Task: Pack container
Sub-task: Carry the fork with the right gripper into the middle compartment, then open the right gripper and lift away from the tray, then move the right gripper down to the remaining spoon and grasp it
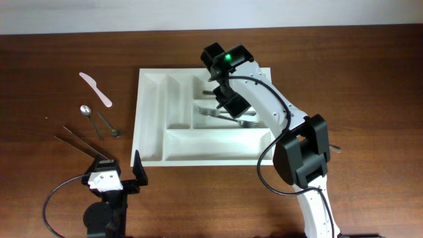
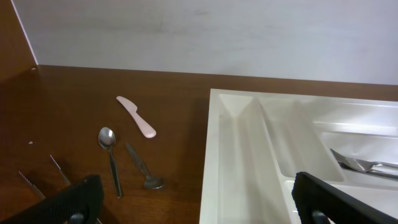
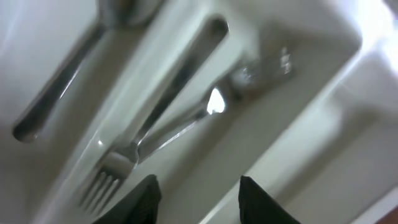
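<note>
Right claw (image 3: 198,190) hangs open, empty, over the container's (image 1: 140,119) forks (image 3: 174,87); spoon (image 1: 92,123), pointing near-to-far, lies left, nearer the open left claw (image 1: 117,170).

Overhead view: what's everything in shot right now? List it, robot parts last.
container: one, white, table centre.
forks: two, silver, overlapping in a long container compartment.
utensil handle: one, silver, adjacent compartment.
knife: one, pink, table left of container.
spoon: one, silver, beside knife.
small utensil: one, grey, right of spoon.
thin rods: two, metallic, table's front left.
left hand: one, black, open, by container's front-left corner.
right hand: one, black, open, over the forks.
</note>
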Motion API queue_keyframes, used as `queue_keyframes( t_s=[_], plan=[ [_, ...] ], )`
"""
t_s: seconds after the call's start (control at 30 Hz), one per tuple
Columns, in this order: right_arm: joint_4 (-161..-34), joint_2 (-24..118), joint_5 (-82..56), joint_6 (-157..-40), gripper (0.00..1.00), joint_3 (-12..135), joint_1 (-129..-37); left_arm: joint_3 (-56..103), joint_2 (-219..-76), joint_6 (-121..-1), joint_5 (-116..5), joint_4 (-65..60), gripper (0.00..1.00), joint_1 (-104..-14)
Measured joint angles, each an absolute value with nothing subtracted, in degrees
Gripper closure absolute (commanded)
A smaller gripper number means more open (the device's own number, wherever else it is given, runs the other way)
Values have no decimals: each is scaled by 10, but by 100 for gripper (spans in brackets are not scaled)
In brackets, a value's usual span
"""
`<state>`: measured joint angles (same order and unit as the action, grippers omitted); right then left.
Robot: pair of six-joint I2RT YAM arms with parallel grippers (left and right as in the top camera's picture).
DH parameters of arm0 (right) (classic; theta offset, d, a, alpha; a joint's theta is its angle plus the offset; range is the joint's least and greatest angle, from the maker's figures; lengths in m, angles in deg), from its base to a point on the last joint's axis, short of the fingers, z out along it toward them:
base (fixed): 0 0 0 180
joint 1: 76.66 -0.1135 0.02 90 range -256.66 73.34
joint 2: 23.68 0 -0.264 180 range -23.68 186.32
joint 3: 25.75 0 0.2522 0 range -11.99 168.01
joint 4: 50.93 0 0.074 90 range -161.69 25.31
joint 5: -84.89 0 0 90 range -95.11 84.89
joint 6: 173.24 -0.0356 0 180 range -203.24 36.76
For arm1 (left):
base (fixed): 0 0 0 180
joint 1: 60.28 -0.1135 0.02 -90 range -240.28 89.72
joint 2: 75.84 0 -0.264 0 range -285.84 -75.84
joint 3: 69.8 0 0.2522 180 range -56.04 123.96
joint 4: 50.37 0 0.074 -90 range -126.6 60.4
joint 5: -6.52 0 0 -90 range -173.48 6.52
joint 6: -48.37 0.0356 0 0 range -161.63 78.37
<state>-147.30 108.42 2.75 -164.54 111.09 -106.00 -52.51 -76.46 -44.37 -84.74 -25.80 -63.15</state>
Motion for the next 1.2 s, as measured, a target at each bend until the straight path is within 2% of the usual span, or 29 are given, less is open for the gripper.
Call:
queue_keyframes(
  t_s=[0.3, 0.53, 0.73, 0.97, 1.0, 1.2],
  plan=[
    [-1520, 1084, 220, -1355, 58, 1111, -989, -525, -765, -444, -847, -258, 1, -632],
    [-1522, 1084, 296, -1236, 57, 1111, -972, -525, -765, -444, -847, -258, 1, -632],
    [-1496, 1084, 256, -1194, 57, 1111, -954, -525, -765, -444, -847, -258, 1, -632],
    [-1456, 1072, 90, -1109, 58, 1109, -840, -525, -765, -444, -847, -258, 1, -632],
    [-1472, 1052, 73, -1073, 58, 1108, -807, -525, -765, -444, -847, -258, 1, -632],
    [-1571, 961, 58, -994, 58, 1108, -771, -525, -765, -444, -847, -258, 1, -632]
  ],
)
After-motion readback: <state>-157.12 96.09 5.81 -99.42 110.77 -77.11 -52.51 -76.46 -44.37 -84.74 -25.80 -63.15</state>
